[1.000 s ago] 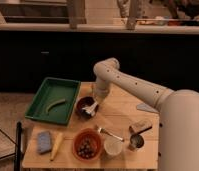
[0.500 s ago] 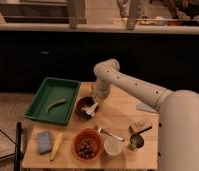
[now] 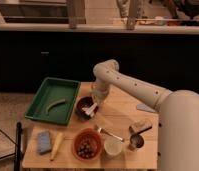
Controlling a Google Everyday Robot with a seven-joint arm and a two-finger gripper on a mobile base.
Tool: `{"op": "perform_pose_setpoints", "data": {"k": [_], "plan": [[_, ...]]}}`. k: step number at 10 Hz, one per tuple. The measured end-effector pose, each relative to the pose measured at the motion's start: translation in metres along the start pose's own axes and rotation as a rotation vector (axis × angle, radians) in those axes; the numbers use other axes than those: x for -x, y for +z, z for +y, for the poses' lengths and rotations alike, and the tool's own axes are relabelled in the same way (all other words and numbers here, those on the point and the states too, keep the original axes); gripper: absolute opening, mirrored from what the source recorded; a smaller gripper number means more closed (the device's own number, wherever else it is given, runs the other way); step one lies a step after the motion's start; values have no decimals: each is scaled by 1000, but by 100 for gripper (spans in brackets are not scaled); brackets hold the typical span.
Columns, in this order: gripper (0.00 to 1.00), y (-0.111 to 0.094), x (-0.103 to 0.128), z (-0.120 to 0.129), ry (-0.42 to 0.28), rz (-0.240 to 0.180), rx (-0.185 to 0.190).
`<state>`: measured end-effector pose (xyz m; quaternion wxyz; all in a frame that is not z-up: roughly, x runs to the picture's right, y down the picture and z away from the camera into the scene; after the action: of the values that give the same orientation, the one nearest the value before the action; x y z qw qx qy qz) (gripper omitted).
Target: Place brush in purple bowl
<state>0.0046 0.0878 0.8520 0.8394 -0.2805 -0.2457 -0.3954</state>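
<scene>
The purple bowl [image 3: 83, 106] stands on the wooden table [image 3: 120, 112], just right of the green tray. The brush [image 3: 91, 109] has its white handle lying over the bowl's right side, and its dark head is hard to make out against the bowl's dark inside. My gripper [image 3: 96, 99] hangs straight down from the white arm, directly over the bowl's right rim and the brush handle, very close to or touching it.
A green tray [image 3: 43, 105] holding a curved yellow-green item [image 3: 56, 105] sits at the left. In front are an orange bowl of dark berries [image 3: 87, 145], a small white bowl [image 3: 114, 147], a fork [image 3: 109, 133], a tan block [image 3: 140, 126], a metal cup [image 3: 136, 142] and a blue sponge [image 3: 44, 141].
</scene>
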Motion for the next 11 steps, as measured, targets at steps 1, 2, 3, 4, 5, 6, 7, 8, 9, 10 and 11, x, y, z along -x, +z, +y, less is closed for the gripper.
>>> {"op": "perform_pose_setpoints", "data": {"k": [1,2,3,4,5,6,7,8,9,10,11], "plan": [[0,0,4,-6,-14,-3,-6],[0,-1,6,-9,-24,-5,-9],[0,-1,9,-14,-36,-6,-13],[0,-1,13,-21,-46,-7,-18],[0,-1,16,-26,-53,-8,-23],[1,0,18,-30,-57,-8,-28],[5,1,20,-34,-53,-16,-34],[17,2,22,-38,-45,-27,-42],[27,3,22,-40,-37,-36,-48],[35,3,22,-40,-31,-41,-50],[45,3,22,-41,-27,-46,-53]]}}
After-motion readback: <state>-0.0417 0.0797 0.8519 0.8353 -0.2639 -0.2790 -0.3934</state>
